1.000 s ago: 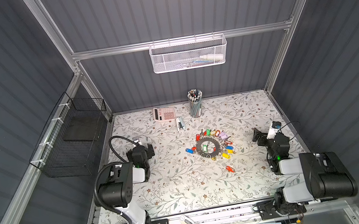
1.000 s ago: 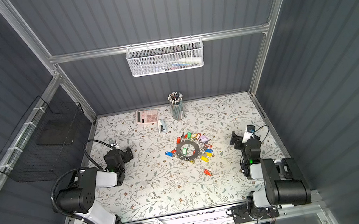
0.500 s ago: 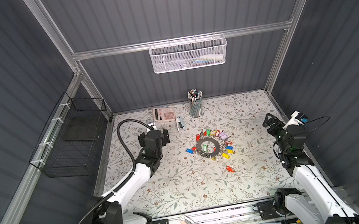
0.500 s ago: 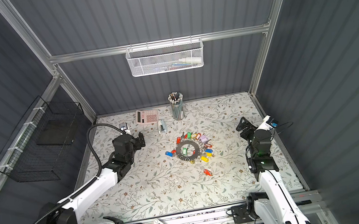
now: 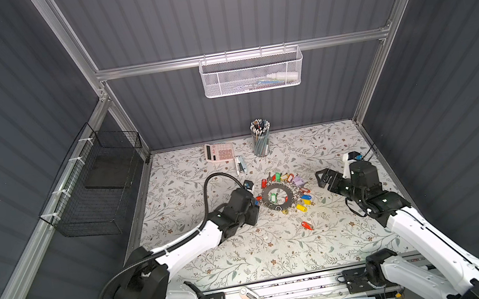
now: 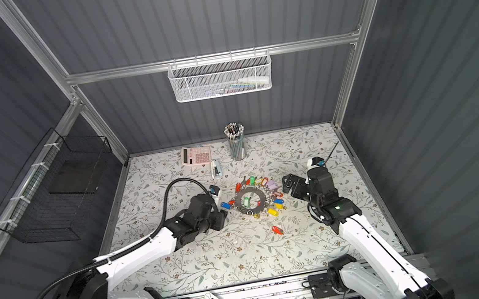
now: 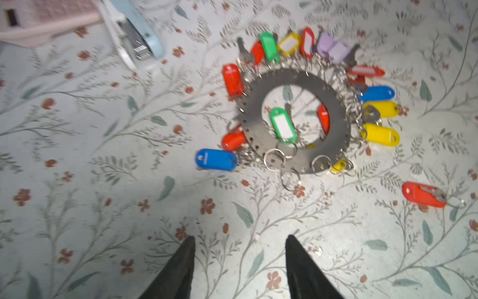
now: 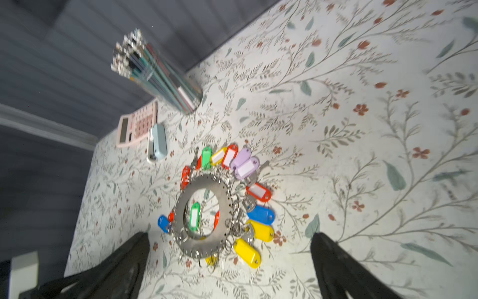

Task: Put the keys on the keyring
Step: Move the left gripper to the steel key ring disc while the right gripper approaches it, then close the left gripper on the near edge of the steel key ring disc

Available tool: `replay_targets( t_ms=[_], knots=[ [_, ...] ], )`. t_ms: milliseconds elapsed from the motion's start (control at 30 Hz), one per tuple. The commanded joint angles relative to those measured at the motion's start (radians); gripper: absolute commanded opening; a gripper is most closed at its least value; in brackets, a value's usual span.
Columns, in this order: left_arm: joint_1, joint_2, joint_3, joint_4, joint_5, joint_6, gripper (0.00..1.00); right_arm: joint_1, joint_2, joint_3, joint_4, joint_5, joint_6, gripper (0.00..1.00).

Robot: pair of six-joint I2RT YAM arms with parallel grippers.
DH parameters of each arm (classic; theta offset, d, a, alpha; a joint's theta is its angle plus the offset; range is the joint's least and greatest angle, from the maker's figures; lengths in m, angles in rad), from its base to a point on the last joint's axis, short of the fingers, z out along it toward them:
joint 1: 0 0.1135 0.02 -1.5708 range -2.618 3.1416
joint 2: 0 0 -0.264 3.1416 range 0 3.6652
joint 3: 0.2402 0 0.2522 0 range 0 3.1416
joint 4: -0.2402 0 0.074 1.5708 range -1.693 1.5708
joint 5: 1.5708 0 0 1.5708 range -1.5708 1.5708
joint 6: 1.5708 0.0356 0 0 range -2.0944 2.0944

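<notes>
The keyring (image 5: 285, 196) (image 6: 259, 201) is a flat grey notched ring lying mid-table, also seen in the wrist views (image 7: 252, 116) (image 8: 181, 207). Several keys with coloured tags (image 7: 379, 134) fan round its rim, and a green tag (image 5: 273, 197) lies in its hole. One red-tagged key (image 5: 307, 225) (image 6: 277, 230) (image 7: 424, 194) lies loose on the near side. My left gripper (image 5: 255, 209) (image 7: 240, 236) hovers just left of the ring, jaws apart and empty. My right gripper (image 5: 321, 178) (image 8: 230, 234) hangs wide open to the ring's right, holding nothing.
At the back stand a pink calculator (image 5: 219, 151), a pale blue stapler (image 5: 240, 165) and a cup of pencils (image 5: 261, 140). A white mesh basket (image 5: 251, 73) hangs on the back wall, a black wire basket (image 5: 99, 190) on the left wall.
Both arms have unfolded from the table's near sides and reached in towards the ring. The left jaws have narrowed; the right jaws stay wide.
</notes>
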Motion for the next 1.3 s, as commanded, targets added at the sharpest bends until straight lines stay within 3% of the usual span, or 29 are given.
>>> replay_targets(
  t_ms=[0,100,300,567,1100,1267],
  knots=[
    [-0.061,0.079,0.054,-0.014,-0.008,0.104,0.54,0.056,0.053,0.036,-0.109,-0.091,-0.063,0.99],
    [-0.092,0.129,0.049,0.057,-0.036,0.129,0.54,0.091,0.091,0.027,-0.122,-0.224,-0.046,0.99],
    [-0.101,0.176,-0.033,0.252,-0.01,0.176,0.54,0.158,0.057,-0.047,-0.091,-0.282,-0.008,0.99],
    [-0.104,0.279,-0.03,0.344,0.007,0.195,0.43,0.162,0.005,-0.081,-0.064,-0.287,0.02,0.99],
    [-0.104,0.359,-0.054,0.439,-0.068,0.167,0.25,0.163,0.015,-0.09,-0.049,-0.294,0.04,0.99],
    [-0.104,0.376,-0.042,0.434,-0.073,0.169,0.25,0.163,0.025,-0.097,-0.031,-0.336,0.049,0.99]
  ],
)
